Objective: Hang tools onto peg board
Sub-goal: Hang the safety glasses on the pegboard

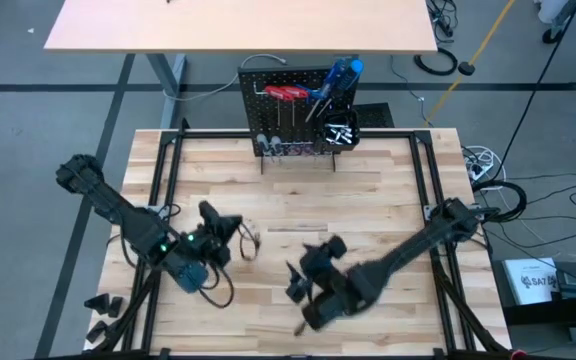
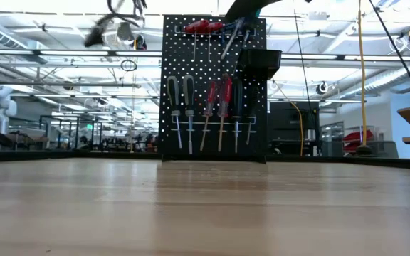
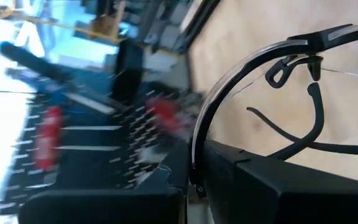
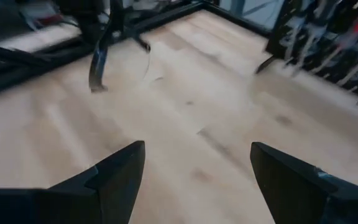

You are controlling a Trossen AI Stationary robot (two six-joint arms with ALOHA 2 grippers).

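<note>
L gripper (image 1: 236,232) is pinching safety glasses (image 3: 278,93) by the frame, lifted over the table's L side. R gripper (image 4: 194,168) is idling wide, empty. Peg board (image 1: 293,115) is far off; thin grip risking slip/swing en route.

We see the upright black perforated metal peg board (image 3: 73,137) only as a motion smear in the left wrist view; its red-handled tools (image 3: 45,134) are streaks there. In the right wrist view the board (image 4: 328,37) is blurred and cut by the frame edge. In the low view the dark arms (image 2: 119,28) are cropped at the top, grippers unseen. In the high view the small silver bits in the black bin (image 1: 340,133) are too tiny to tell apart.
</note>
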